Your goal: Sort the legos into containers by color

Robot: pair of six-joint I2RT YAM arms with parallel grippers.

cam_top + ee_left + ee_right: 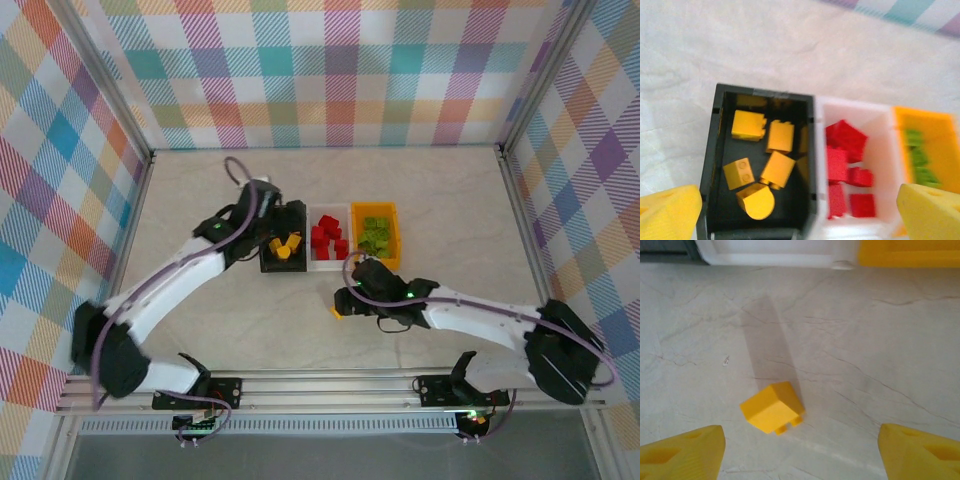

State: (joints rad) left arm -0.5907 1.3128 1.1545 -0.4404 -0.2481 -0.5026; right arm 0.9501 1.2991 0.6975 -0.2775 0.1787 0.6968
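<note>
While one yellow brick lies loose on the table, both grippers are empty.
Left gripper hangs above the black bin, fingers spread wide, holding nothing. Yellow bricks lie in that bin, red bricks in the white bin, green bricks in the orange bin. Right gripper straddles the loose brick just in front of the white bin, fingers wide apart, touching nothing. The brick is judged light, rigid and smooth. Grip it across two flat opposite faces, since a corner pinch could squirt it out.
</note>
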